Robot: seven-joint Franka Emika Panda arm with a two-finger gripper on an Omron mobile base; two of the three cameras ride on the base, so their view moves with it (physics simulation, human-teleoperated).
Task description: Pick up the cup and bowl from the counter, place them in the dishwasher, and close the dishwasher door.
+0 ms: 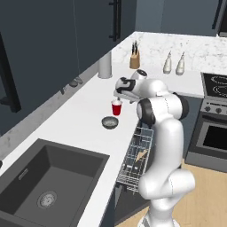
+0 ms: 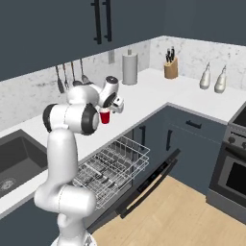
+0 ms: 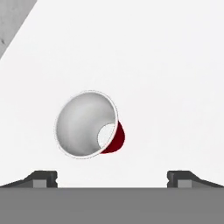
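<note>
The red cup (image 1: 116,107) stands upright on the white counter (image 1: 80,115), with the grey bowl (image 1: 110,122) just in front of it. My gripper (image 1: 117,95) hangs open above and to one side of the cup, not touching it. In the hand view I look down into the cup (image 3: 87,124), which sits left of centre above the gripper (image 3: 112,178); the two fingertips (image 3: 43,178) stand wide apart with nothing between them. From the right, the cup (image 2: 104,116) shows beside the gripper (image 2: 110,108). The dishwasher rack (image 2: 113,168) is pulled out over the lowered dishwasher door (image 2: 149,185).
A dark sink (image 1: 48,177) is set in the counter at the near left. A tall grey cylinder (image 1: 105,65), a knife block (image 1: 135,59) and two bottles (image 1: 167,63) stand at the back. The steel oven (image 1: 213,133) is on the right.
</note>
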